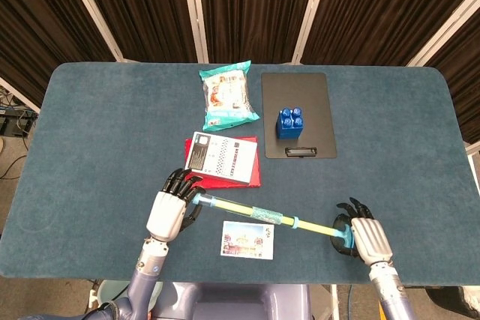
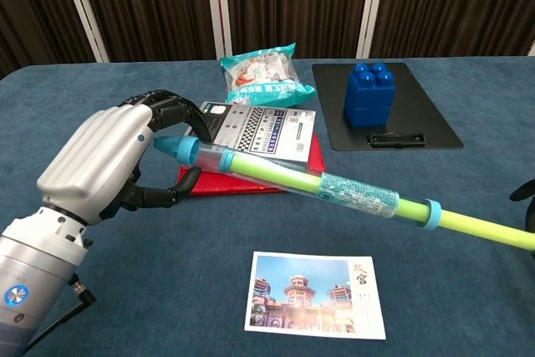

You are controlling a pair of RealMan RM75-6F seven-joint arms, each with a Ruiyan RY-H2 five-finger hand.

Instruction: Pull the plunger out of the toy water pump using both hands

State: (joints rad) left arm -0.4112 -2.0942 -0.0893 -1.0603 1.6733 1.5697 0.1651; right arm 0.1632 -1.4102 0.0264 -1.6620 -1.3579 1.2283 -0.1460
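The toy water pump (image 1: 247, 211) is held above the table (image 1: 90, 133), and we place everything else by it. In the head view we see it lying nearly level near the front edge, its clear barrel on the left and the yellow-green plunger (image 1: 319, 226) rod running out to the right. Our left hand (image 1: 169, 211) grips the barrel's left tip, fingers curled around it. Our right hand (image 1: 364, 234) grasps the plunger's blue handle end. A postcard (image 1: 247, 239) lies flat just in front of the barrel. Behind the barrel's left end sits a white box (image 1: 219, 157) on a red booklet (image 1: 251, 174). Further back from the pump are a snack bag (image 1: 228, 95) and a black clipboard (image 1: 297, 103) carrying a blue block (image 1: 289, 122).

In the chest view the pump (image 2: 309, 180) slopes down toward the right, clear of the tabletop, and a blue collar ring marks where the barrel ends and the bare plunger (image 2: 485, 227) rod begins. Our left hand (image 2: 104, 165) wraps the blue nozzle end, thumb below and fingers over the top. Of our right hand (image 2: 527, 198) only dark fingertips show at the picture's edge, so here we cannot tell its grasp. The postcard (image 2: 316, 294) lies below the barrel, the box (image 2: 259, 130) and snack bag (image 2: 261, 73) behind it.
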